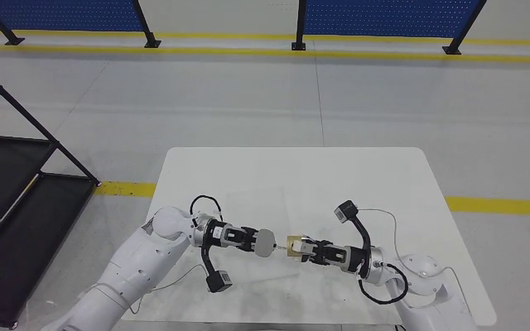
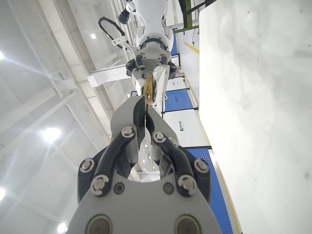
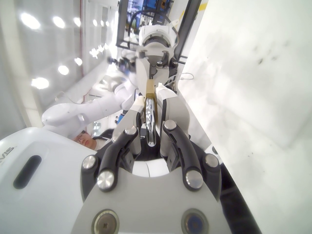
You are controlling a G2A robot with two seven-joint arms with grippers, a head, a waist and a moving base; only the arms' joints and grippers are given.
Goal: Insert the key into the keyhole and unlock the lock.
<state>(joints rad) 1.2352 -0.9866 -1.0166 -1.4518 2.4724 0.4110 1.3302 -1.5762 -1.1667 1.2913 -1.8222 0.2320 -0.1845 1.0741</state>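
The left wrist view catches what the top view cannot: the left gripper (image 2: 145, 110) is clenched on a thin key (image 2: 146, 103), edge-on between ribbed black pads, its tip meeting the brass lock (image 2: 148, 89). The right wrist view shows the right gripper (image 3: 151, 98) grasping that lock by its flat sides, the chrome shackle (image 3: 151, 137) curving back toward the wrist. From above, both meet over the near part of a white, round-cornered table (image 1: 356, 182), with grey floor, yellow lines (image 1: 248, 51) and blue barriers (image 1: 66, 15) beyond.

The key (image 2: 146, 102) in the left gripper (image 1: 267, 242) touches the lock (image 1: 292, 245) in the right gripper (image 1: 300, 247), above the table's (image 1: 356, 178) near half.
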